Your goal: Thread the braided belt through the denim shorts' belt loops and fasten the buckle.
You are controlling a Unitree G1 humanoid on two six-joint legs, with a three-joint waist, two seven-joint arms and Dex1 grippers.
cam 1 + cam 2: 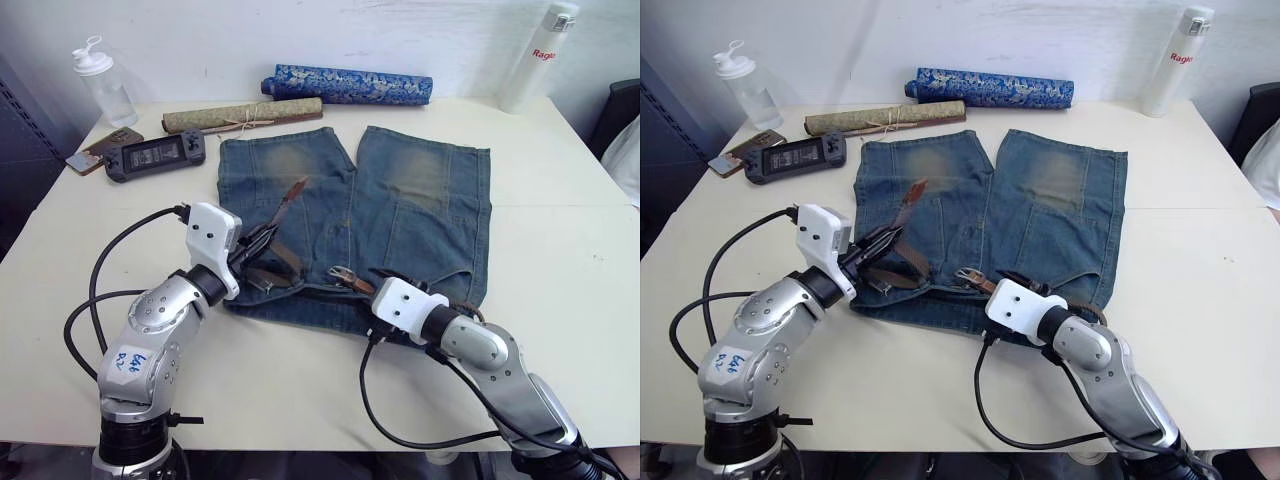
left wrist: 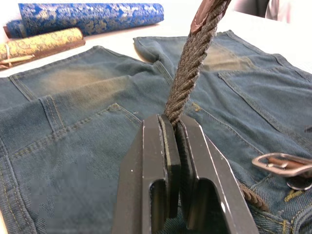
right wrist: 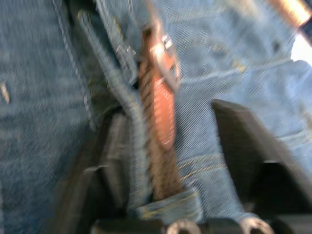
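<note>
Your left gripper (image 2: 173, 141) was clamped on the braided belt (image 2: 190, 63), which rose between the pads toward its tan tip; the left wrist view showed that pinch plainly, while the head views gave just the tip standing over the denim shorts (image 1: 400, 215). Those shorts lay mid-tabletop, waistband toward the near edge, legs toward the far edge. Your right gripper (image 3: 170, 146) stood spread over the waistband, fingers either side of the belt where it entered one of the belt loops (image 3: 168, 204); that view was blurred. The buckle (image 2: 280, 165) lay on the denim, cut off in the left wrist view. At the far right corner a white bottle (image 1: 535, 60) read "Rag", the rest hidden. A label (image 1: 130, 362) on your left arm carried handwriting too small to read
</note>
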